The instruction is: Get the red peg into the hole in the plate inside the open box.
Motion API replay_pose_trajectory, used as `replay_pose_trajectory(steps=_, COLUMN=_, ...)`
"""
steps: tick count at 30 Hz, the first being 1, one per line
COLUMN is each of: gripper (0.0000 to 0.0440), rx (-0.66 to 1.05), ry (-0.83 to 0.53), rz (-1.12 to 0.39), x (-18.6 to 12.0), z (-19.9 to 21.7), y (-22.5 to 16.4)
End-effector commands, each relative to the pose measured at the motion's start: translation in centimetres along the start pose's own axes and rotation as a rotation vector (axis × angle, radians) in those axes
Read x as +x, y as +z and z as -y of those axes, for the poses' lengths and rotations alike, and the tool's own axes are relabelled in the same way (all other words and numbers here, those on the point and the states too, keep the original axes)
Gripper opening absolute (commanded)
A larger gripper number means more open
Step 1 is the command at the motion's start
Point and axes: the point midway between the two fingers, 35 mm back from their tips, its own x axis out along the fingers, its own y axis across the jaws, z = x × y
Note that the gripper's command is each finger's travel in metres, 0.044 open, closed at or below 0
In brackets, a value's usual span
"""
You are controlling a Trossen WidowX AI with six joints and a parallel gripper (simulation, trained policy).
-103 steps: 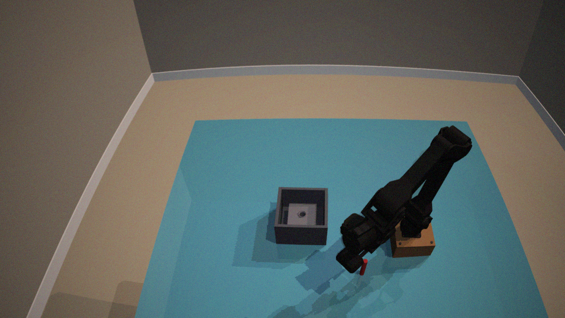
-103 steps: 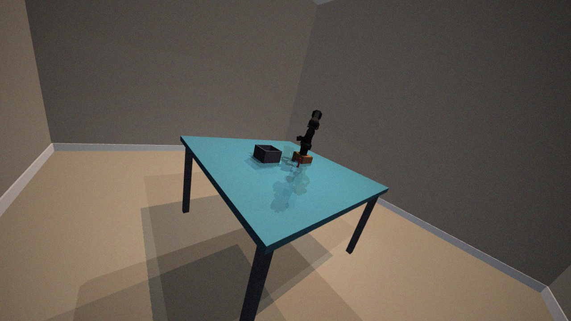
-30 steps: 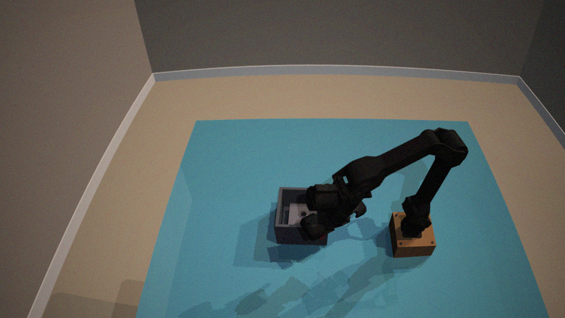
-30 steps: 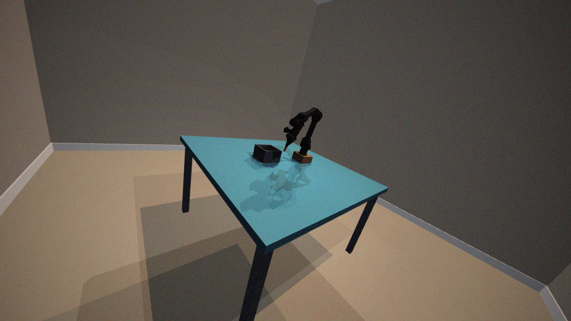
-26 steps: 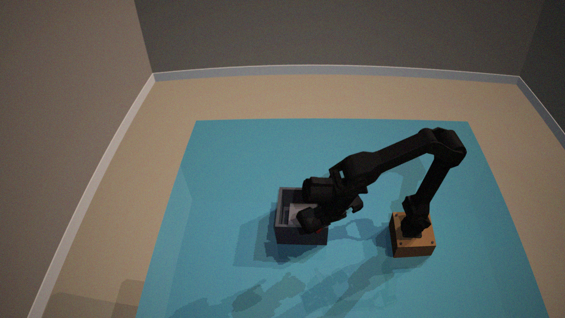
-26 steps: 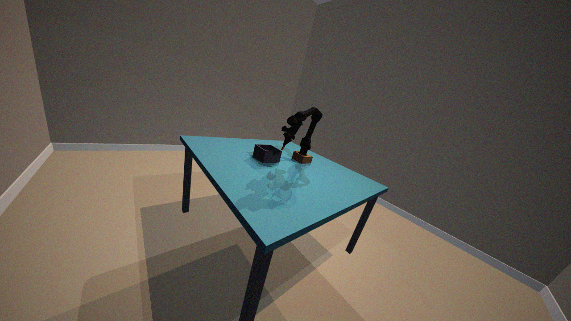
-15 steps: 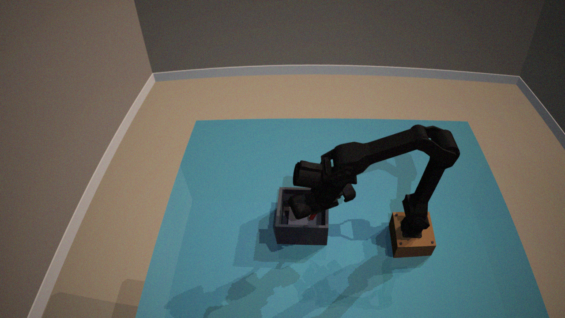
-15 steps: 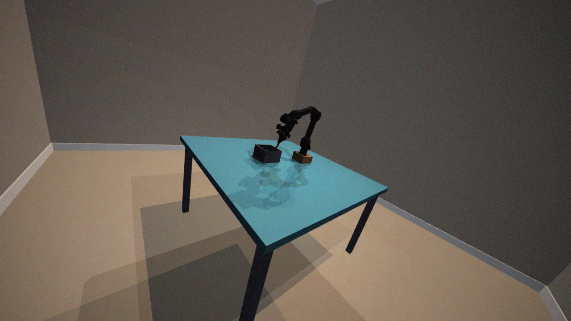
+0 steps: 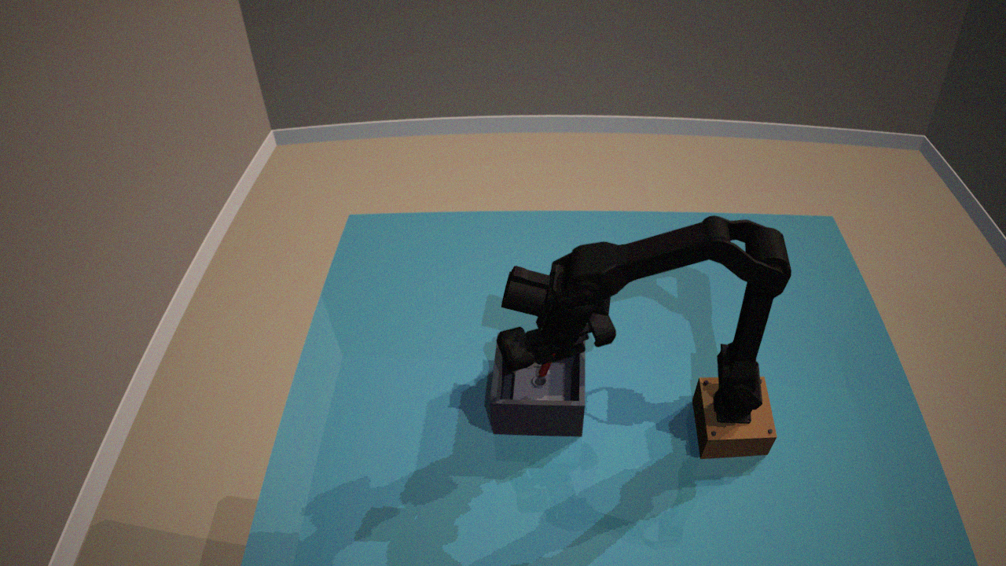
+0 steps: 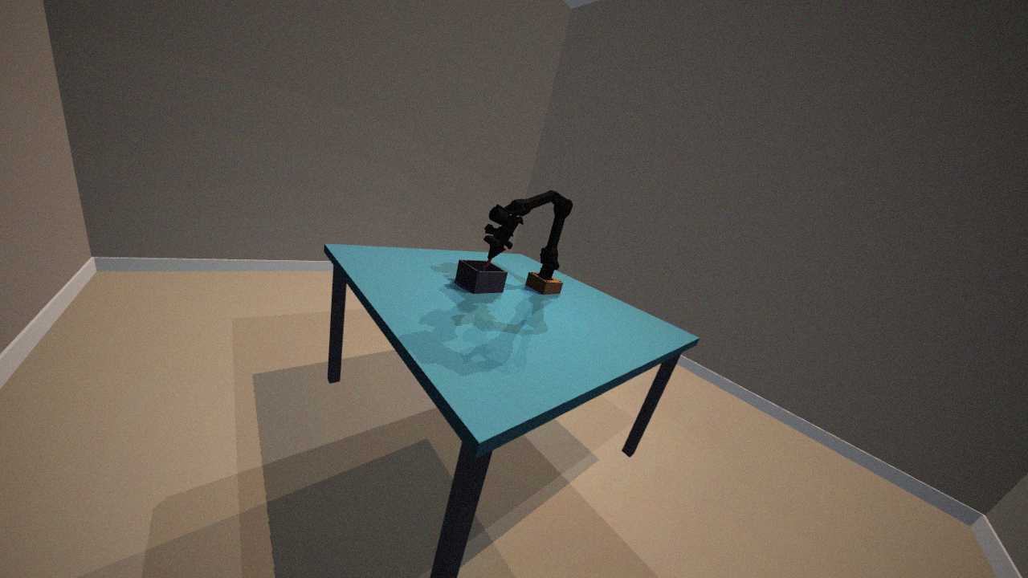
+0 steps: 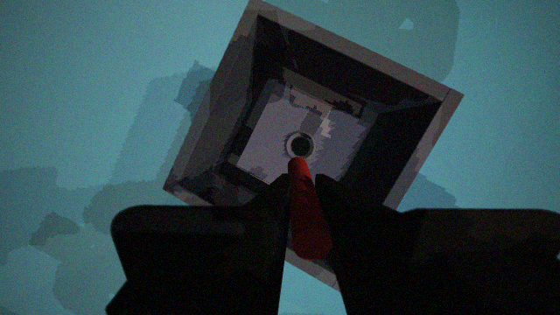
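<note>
My gripper (image 11: 302, 181) is shut on the red peg (image 9: 544, 369) (image 10: 487, 262) (image 11: 306, 214) and holds it over the open dark grey box (image 9: 537, 418) (image 10: 483, 282) (image 11: 350, 48). The peg leans a little in the wrist view, and its far end shows just below the ring of the hole (image 11: 301, 145). The light grey plate (image 9: 563, 384) (image 11: 271, 136) lies at the bottom of the box. The peg's far end is outside the hole in that view; its exact height above the plate is hard to tell. In the top view the arm's hand covers the back of the box and the fingertips.
The box's four walls surround the plate. The arm's orange-brown base block (image 9: 738, 446) (image 10: 544, 283) stands to the right of the box on the blue table (image 9: 408, 267) (image 10: 575, 344). The arm arches from the base over to the box.
</note>
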Motion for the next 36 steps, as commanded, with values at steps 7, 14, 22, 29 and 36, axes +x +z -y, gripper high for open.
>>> replay_pose_trajectory(steps=7, gripper=0.0037, rx=-0.008, ry=-0.033, rz=-0.04, x=3.2, z=-0.1, y=0.5)
replay_pose_trajectory(steps=14, gripper=0.0165, rx=-0.035, ry=-0.062, rz=-0.055, x=5.1, z=-0.3, y=1.1)
replay_pose_trajectory(steps=22, gripper=0.0336, rx=-0.058, ry=-0.053, rz=-0.029, x=5.8, z=-1.7, y=3.6)
replay_pose_trajectory(steps=29, gripper=0.044, rx=-0.054, ry=-0.029, rz=0.022, x=5.9, z=-2.8, y=6.2)
replay_pose_trajectory(steps=36, gripper=0.044, rx=-0.028, ry=-0.003, rz=0.093, x=5.6, z=-3.1, y=9.3)
